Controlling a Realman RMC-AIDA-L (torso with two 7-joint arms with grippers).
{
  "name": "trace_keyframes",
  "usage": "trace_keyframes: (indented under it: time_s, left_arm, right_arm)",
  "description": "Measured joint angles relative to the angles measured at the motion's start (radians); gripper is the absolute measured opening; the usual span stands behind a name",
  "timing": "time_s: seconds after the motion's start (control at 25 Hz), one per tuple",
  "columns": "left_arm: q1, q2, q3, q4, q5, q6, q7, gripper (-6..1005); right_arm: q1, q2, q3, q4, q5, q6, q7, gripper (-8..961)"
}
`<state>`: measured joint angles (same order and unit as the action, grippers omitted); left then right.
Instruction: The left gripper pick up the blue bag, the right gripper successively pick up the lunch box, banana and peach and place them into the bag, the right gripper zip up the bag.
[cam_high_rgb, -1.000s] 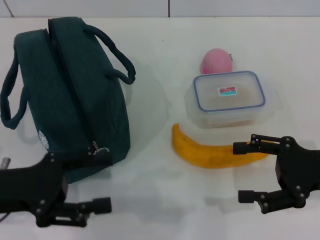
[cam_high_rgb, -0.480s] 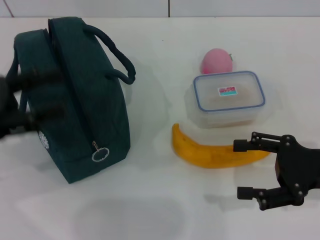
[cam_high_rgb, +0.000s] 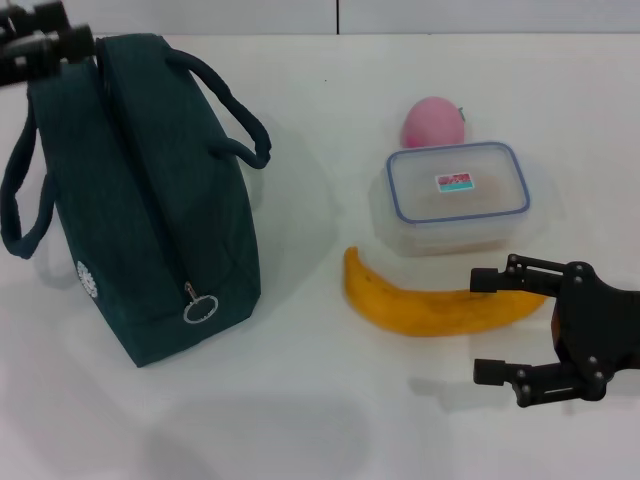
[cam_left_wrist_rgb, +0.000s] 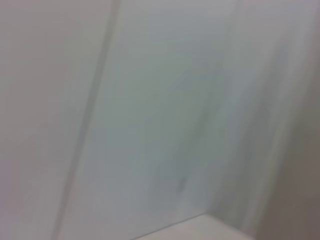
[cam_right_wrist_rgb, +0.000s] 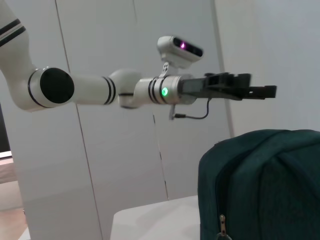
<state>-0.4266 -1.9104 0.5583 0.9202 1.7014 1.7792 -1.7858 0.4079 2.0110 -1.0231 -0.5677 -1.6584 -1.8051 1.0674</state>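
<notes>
- Bag: the blue bag (cam_high_rgb: 150, 200) stands upright on the white tabletop (cam_high_rgb: 300, 400), left half, zipper closed along its upper edge with the ring pull (cam_high_rgb: 201, 308) hanging at the near end; white round logo (cam_high_rgb: 87, 279) low on the left face; both handles drooping to either side.
- Left pincer (cam_high_rgb: 40, 45): raised at the far left corner, above the bag's far end, not touching it; from the right wrist view (cam_right_wrist_rgb: 250, 90) it hangs in the air over the bag (cam_right_wrist_rgb: 260, 185). Fingers spread wide.
- Right pincer (cam_high_rgb: 495, 325): low at the near right, fingers spread wide, holding nothing; upper fingertip just beside the banana's right end.
- Banana (cam_high_rgb: 440, 308): flat, in front of the lunch box.
- Lunch box (cam_high_rgb: 455, 195): lid on, between banana and peach.
- Peach (cam_high_rgb: 432, 122): just behind the box.
</notes>
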Motion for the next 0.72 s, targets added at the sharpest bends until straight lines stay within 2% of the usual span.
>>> trace_keyframes:
  time_s: [0.28,0.48,0.56,0.64,0.72]
  left_arm:
    - [-0.041,0.011,0.000,0.177,0.163,-0.081,-0.225,877]
    - [-0.037,0.015,0.006,0.388,0.325,-0.063,-0.545,877]
    - [-0.031,0.016,0.009,0.437,0.356,-0.045,-0.624,877]
    - [-0.026,0.015,0.009,0.478,0.378,-0.027,-0.685,876]
    - [-0.020,0.004,0.011,0.513,0.409,-0.016,-0.742,876]
  right_arm:
    - [0.003,0.000,0.000,0.000,0.022,0.006,-0.003,885]
    - [0.005,-0.001,0.000,0.000,0.025,0.006,-0.011,885]
    - [0.000,-0.002,0.004,-0.001,0.027,0.006,-0.033,885]
    - [-0.004,-0.001,0.010,0.001,0.028,0.007,-0.058,885]
    - [-0.004,-0.001,0.013,0.007,0.029,0.012,-0.067,885]
